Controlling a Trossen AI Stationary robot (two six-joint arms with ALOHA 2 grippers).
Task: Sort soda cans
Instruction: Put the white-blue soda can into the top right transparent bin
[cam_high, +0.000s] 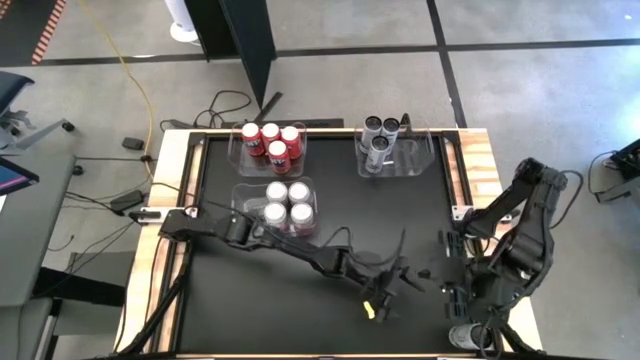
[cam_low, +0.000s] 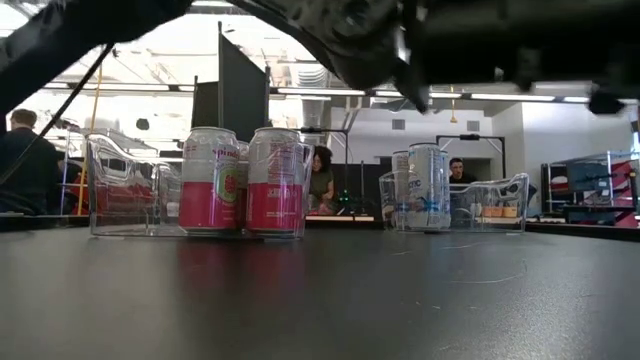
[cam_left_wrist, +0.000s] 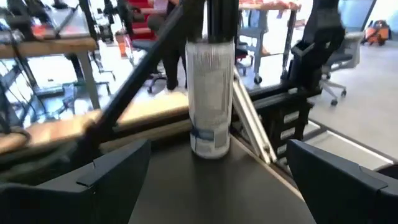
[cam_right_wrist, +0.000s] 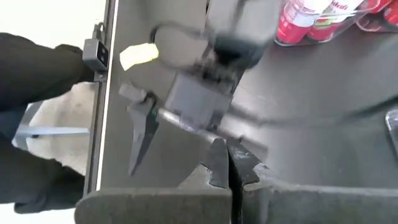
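High view shows three clear bins on the far half of the black tabletop (cam_high: 210, 310): red cans (cam_high: 270, 140) in the far-left bin, pink-and-white cans (cam_high: 287, 203) in the bin just nearer, and grey-silver cans (cam_high: 380, 135) in the far-right bin. One more silver can (cam_high: 466, 336) stands alone at the near right corner, close beside the right arm's forearm. The left pincer (cam_high: 385, 295) reaches across the near middle with its fingers (cam_left_wrist: 115, 180) spread wide apart and empty; in the left wrist view that lone can (cam_left_wrist: 209, 99) stands upright straight ahead between them, not yet touched. The right pincer (cam_right_wrist: 231, 163) is pressed together on nothing, parked near the right edge. A can like this is probably light, rigid if full but easily dented if empty, and its smooth round wall looks slippery; it would tip readily when nudged. The safest hold seems to be across the mid-body, fingers level on opposite sides, squeezed gently rather than at the rim.
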